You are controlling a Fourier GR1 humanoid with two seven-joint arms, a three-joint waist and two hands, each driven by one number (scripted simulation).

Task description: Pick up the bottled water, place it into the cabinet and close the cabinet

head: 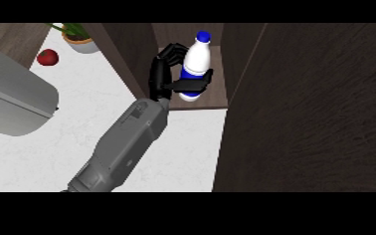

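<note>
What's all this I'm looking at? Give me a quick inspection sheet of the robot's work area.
Surface: white marbled counter.
Job's things: bottled water, white with a blue cap, held inside the open dark wood cabinet, over its shelf.
Clutter: red apple; potted plant; grey appliance at the left edge.
Hands: one hand curled round the bottle; which side it is cannot be told; the other not seen.
Cables: nothing seen.
Surroundings: brown wooden floor past the counter's edge, at the top left.
</note>
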